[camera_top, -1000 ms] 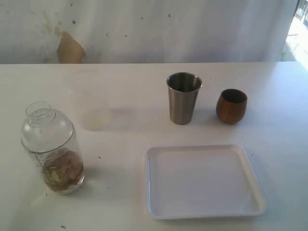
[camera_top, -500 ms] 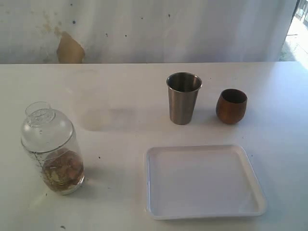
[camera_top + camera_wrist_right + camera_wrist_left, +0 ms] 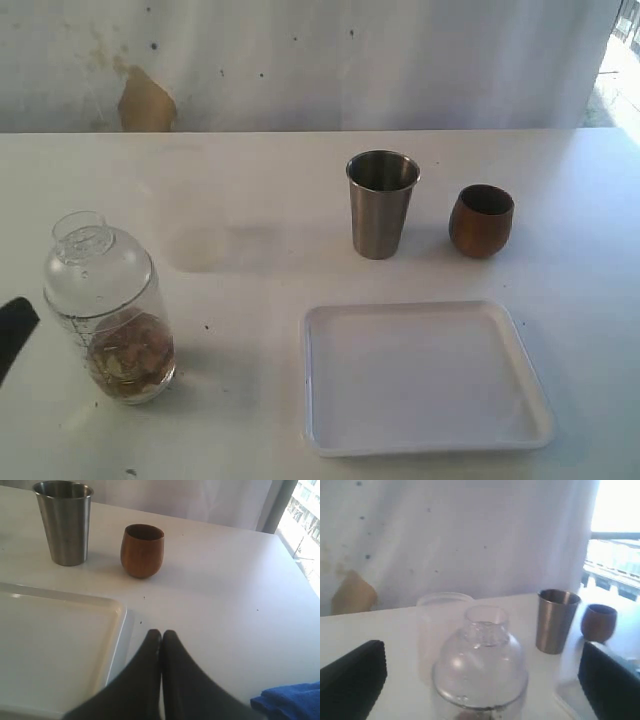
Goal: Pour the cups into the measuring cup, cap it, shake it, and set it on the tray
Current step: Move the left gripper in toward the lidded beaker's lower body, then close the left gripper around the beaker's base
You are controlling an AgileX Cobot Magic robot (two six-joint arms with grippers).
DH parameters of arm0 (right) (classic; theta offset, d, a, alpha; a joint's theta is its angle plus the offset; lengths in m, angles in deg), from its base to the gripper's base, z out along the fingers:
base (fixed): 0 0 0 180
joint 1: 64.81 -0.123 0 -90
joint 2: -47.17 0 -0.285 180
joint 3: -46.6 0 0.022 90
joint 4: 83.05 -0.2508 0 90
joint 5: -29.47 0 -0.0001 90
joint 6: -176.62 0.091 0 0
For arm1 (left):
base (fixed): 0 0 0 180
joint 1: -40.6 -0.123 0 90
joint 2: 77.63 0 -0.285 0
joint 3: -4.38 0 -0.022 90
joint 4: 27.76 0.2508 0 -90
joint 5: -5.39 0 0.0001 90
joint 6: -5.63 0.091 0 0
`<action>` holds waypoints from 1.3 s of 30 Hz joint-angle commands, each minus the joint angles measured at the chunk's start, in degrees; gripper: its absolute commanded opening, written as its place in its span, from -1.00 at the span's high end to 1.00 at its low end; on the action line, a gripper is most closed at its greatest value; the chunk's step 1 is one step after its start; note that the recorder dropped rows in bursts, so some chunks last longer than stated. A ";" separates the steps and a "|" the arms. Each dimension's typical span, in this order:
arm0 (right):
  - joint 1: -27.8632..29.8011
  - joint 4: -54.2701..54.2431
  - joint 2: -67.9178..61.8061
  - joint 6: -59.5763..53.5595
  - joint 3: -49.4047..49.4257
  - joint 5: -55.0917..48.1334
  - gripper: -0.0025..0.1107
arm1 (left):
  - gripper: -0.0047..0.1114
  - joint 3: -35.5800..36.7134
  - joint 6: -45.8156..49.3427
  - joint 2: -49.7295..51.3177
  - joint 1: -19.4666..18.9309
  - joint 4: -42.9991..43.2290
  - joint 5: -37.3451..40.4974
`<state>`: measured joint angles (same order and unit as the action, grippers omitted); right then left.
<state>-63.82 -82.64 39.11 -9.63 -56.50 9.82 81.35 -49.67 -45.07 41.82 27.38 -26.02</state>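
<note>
- One measuring cup (image 3: 110, 330) stood upright on the table (image 3: 250, 170) at the near left, well apart from the tray (image 3: 425, 447), with a brownish mix (image 3: 130, 362) lying in its bottom.
- Its clear dome lid (image 3: 95, 262) sat on top, so pouring and capping looked done. Judged from that, the step in hand was taking hold of the cup for the shake.
- The left gripper (image 3: 481, 680) had its jaws wide apart, with one dark finger (image 3: 355, 675) on each side of the cup and neither touching it.
- The next move called for closing squarely on the clear wall below the dome, since smooth plastic could slip and a loose lid could come off in shaking.
- Both cups, the steel tumbler (image 3: 381, 205) and the wooden cup (image 3: 481, 220), stood upright at the far right, beyond the tray. Whether they were empty could not be told.
- The right gripper (image 3: 161, 636) hung with jaws together, holding nothing, over the table just right of the tray.
</note>
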 commanded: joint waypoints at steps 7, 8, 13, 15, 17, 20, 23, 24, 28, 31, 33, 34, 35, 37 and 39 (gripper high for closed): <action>0.37 0.23 0.28 0.24 0.32 0.03 0.96 | -0.88 0.25 9.85 17.15 0.08 0.21 -6.42; 0.37 0.23 0.28 0.24 0.32 0.03 0.96 | -0.88 0.25 11.83 19.15 0.08 -1.51 -6.42; 0.37 0.23 0.28 0.24 0.32 0.03 0.96 | -0.88 0.25 22.14 28.74 0.08 -7.45 -11.84; 0.37 0.23 0.28 0.24 0.32 0.03 0.96 | -0.88 0.25 25.69 32.69 0.08 -9.06 -14.74; 0.37 0.23 0.28 0.24 0.32 0.03 0.96 | -0.88 0.25 29.32 36.50 0.08 -10.63 -16.50; 0.37 0.23 0.28 0.24 0.32 0.03 0.96 | -0.88 0.25 33.46 41.29 0.08 -12.64 -20.52; 0.37 0.23 0.28 0.24 0.32 0.03 0.96 | -0.88 0.25 37.19 45.63 0.08 -14.05 -25.40; 0.37 0.23 0.28 0.24 0.32 0.03 0.96 | -0.88 0.25 38.65 46.69 0.08 -14.62 -26.27; 0.37 0.23 0.28 0.24 0.32 0.03 0.96 | -0.88 -0.56 40.43 53.95 0.08 -15.36 -27.99; 0.37 0.23 0.28 0.24 0.32 0.03 0.96 | -0.88 -2.96 40.85 58.71 0.08 -14.03 -30.70; 0.37 0.23 0.28 0.24 0.32 0.03 0.96 | -0.88 -4.58 42.26 61.65 0.08 -13.57 -30.83; 0.37 0.23 0.28 0.24 0.32 0.03 0.96 | -0.88 -5.56 43.68 63.79 0.08 -13.57 -31.27; 0.37 0.23 0.28 0.24 0.32 0.03 0.96 | -0.88 -6.37 43.68 65.81 0.08 -13.57 -32.58; 0.37 0.23 0.28 0.24 0.32 0.03 0.96 | -0.88 -7.94 44.10 68.81 0.08 -13.57 -34.32; 0.37 0.13 0.28 0.23 0.32 0.03 0.96 | -0.88 -9.27 44.70 71.29 0.08 -13.19 -35.43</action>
<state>-63.82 -82.64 39.11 -9.63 -56.50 9.78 73.09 -5.66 24.35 41.82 13.46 -59.58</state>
